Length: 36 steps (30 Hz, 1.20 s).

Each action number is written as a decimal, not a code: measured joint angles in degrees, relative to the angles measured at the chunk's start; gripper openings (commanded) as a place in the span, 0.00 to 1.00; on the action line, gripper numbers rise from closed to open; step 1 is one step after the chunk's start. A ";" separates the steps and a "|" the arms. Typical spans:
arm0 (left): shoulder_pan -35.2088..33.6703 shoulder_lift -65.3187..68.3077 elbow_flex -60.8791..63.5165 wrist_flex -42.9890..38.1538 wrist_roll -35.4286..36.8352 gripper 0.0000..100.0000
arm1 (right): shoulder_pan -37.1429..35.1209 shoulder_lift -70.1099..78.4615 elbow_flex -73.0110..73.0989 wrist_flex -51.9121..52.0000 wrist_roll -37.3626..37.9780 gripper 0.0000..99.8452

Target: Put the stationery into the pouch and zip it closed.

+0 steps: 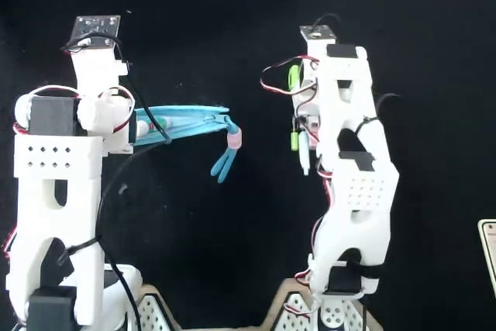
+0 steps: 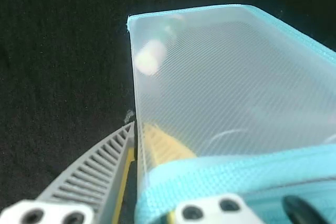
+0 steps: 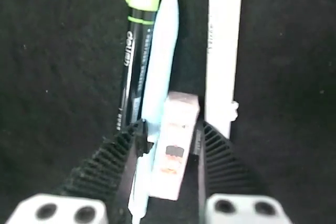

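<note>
My left gripper (image 1: 143, 125) is shut on one end of the translucent pouch (image 1: 190, 122) with turquoise trim, which it holds on edge above the black table. A pink zipper pull (image 1: 234, 139) with a blue tail hangs from the pouch's far end. In the left wrist view the pouch (image 2: 226, 87) stretches away from the gripper (image 2: 137, 135), and a yellow shape (image 2: 163, 148) shows through it. My right gripper (image 3: 170, 127) is down on the stationery, closing on a pinkish eraser (image 3: 176, 145) with a light blue pen (image 3: 157, 61) beside it. A green-capped black pen (image 3: 137, 40) and a white pen (image 3: 223, 51) lie alongside.
The stationery (image 1: 298, 133) lies half under the right arm, to the right of the pouch. A card (image 1: 488, 246) sits at the table's right edge. Both arm bases stand at the front edge, with bare black cloth (image 1: 232, 238) between the arms.
</note>
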 measured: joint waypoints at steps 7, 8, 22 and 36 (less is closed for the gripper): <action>0.00 0.00 0.00 0.00 0.00 0.03 | 3.78 0.09 -0.26 0.00 4.31 0.07; 0.00 0.00 0.00 0.00 0.00 0.03 | 4.22 0.09 -0.26 0.00 5.01 0.07; 0.00 0.00 0.00 0.00 0.00 0.03 | 8.79 -10.37 -2.55 17.14 14.42 0.06; 0.00 0.00 0.00 0.00 0.00 0.03 | 31.47 -24.44 33.05 -3.43 32.53 0.20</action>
